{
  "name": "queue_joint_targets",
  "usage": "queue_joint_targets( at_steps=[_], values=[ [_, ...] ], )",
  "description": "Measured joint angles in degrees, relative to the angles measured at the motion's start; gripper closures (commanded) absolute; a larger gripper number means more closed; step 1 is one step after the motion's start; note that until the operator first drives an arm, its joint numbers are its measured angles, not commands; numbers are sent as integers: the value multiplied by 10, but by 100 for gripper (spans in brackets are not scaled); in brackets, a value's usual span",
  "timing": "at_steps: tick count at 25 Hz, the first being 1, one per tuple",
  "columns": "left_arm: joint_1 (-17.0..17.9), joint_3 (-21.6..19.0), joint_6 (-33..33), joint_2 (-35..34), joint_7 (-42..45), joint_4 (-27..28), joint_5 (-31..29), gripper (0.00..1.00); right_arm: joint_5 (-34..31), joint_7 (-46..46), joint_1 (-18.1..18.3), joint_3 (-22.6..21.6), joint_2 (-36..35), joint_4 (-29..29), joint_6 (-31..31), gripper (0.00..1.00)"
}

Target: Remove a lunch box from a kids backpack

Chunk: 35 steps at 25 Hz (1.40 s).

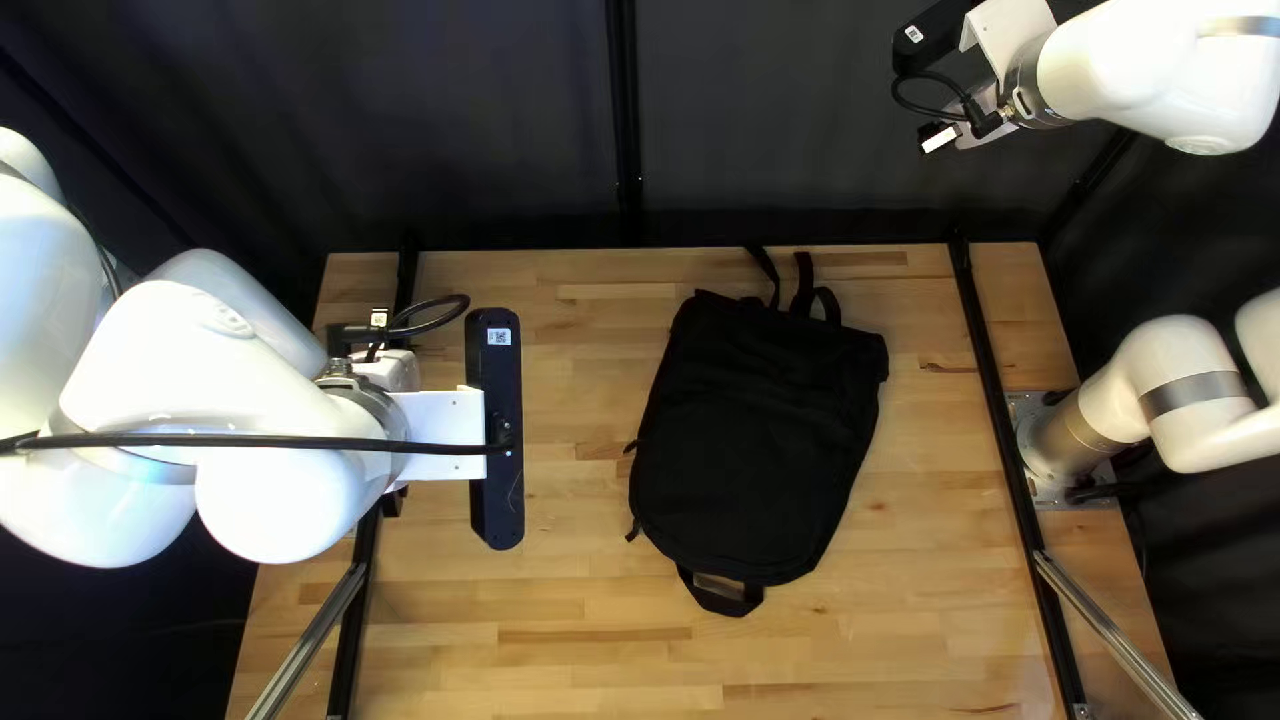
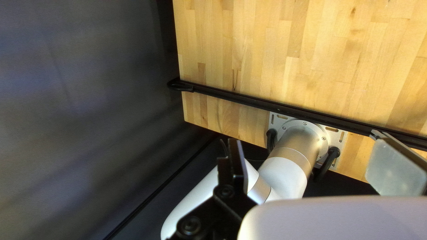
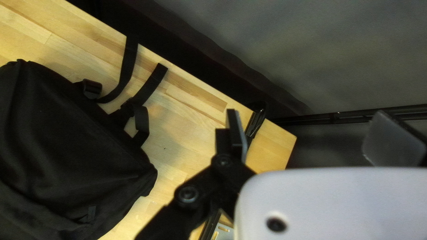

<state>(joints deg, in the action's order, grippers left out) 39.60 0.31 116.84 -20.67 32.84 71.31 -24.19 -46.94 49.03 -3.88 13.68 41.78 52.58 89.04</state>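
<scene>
At the left of the top left view, the left gripper [image 1: 387, 370] has its fingers [image 2: 238, 164] spread, with nothing held between them. Ahead of it in its wrist view, the left arm's base [image 2: 302, 138] is fixed beside a black rail [image 2: 271, 105] on the wooden counter [image 1: 574, 574].

Right of that gripper and well apart from it, the black backpack [image 1: 760, 440] lies flat on the counter. Its straps [image 1: 804, 283] point toward the far edge, and a loop handle [image 1: 724, 603] sticks out at the near end. Where the lunch box is, I cannot tell.

Farther right, the right gripper [image 1: 963, 131] is raised and shows against the dark curtain [image 1: 494, 120], up and to the right of the backpack. Its fingers [image 3: 236, 133] also stand wide apart, holding nothing. In its wrist view, the backpack is beside the gripper, with the straps nearer the gripper than the pack's far side.
</scene>
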Motion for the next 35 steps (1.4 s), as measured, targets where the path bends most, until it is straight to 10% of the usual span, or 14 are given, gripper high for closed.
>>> queue_joint_targets(
  at_steps=[15, 27, 35],
  values=[
    [9, -17, -35, 127, 70, 93, 53, 0, 0, 0, 0, 0, 0, 0, 0, 0],
    [-18, 11, -436, 175, 192, -145, 88, 0, 0, 0, 0, 0, 0, 0, 0, 0],
    [-22, 15, -458, 179, 203, -163, 89, 0, 0, 0, 0, 0, 0, 0, 0, 0]
  ],
)
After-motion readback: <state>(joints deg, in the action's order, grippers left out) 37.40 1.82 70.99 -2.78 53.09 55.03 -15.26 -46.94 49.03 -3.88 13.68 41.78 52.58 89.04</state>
